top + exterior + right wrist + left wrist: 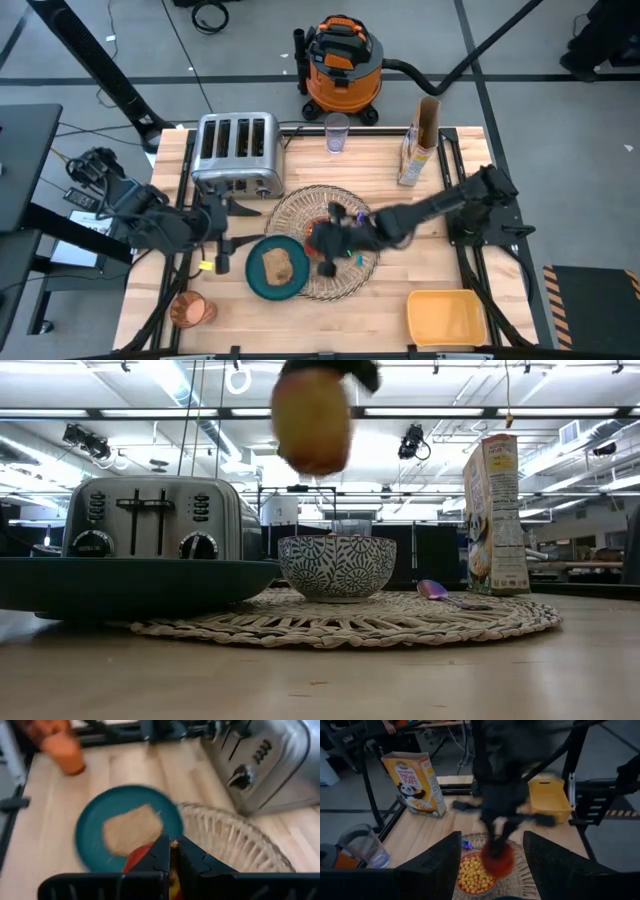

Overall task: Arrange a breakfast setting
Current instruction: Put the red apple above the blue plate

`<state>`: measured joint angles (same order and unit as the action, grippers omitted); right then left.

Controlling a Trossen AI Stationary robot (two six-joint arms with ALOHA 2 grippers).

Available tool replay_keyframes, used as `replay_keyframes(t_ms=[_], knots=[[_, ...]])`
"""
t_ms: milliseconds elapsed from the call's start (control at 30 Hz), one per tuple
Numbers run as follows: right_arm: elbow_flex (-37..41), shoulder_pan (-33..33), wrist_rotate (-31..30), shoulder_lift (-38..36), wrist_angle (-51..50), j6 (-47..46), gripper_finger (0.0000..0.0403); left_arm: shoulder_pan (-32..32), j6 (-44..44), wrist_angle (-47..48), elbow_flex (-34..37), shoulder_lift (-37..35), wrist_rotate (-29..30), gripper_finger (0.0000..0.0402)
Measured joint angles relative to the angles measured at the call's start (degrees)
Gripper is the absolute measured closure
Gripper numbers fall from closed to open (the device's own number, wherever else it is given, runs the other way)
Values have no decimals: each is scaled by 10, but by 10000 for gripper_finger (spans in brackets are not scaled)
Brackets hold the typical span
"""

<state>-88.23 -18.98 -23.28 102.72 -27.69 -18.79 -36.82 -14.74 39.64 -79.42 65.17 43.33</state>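
Observation:
My right gripper [326,240] is shut on the red apple [312,420], which hangs high over the woven placemat [400,622]. Beneath it on the mat stands the small bowl [336,567], filled with cereal balls [472,875]. The blue spoon [440,592] lies on the mat beside the bowl. The teal plate [262,285] carries the toast slice [277,265] and overlaps the mat's left edge. The amber cup [190,310] stands near the front left corner. My left gripper [218,248] hovers open left of the plate, holding nothing. My right gripper pinches the apple at its very top [173,844] between the two shut fingertips; only a small bit, seemingly the stem, shows between them. The fingers slant down from the table's right side. The apple [497,861] hangs below them, clear of bowl and mat.
A chrome toaster [237,150] stands at the far left of the table. A cereal box [420,145] and a clear cup [337,132] stand along the far edge. A yellow tub [445,318] sits at the near right corner.

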Motion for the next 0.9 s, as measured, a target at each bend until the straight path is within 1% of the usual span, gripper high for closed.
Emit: replay_keyframes(t_ms=[100,233,333,467,567,767,900], knots=[[37,53,24,4,92,23,384,0,-10,-1,0,-8,0,182],[90,117,35,4,197,43,384,0,-9,1,0,-8,0,182],[115,152,44,4,262,63,385,0,-6,0,0,-8,0,182],[112,190,53,21,282,85,385,18,-4,-3,0,-8,0,182],[105,213,81,51,306,83,385,33,11,-18,0,-8,0,182],[105,235,74,85,316,84,386,46,20,-26,0,-8,0,182],[104,245,81,108,355,85,386,46,25,-25,0,-8,0,182]])
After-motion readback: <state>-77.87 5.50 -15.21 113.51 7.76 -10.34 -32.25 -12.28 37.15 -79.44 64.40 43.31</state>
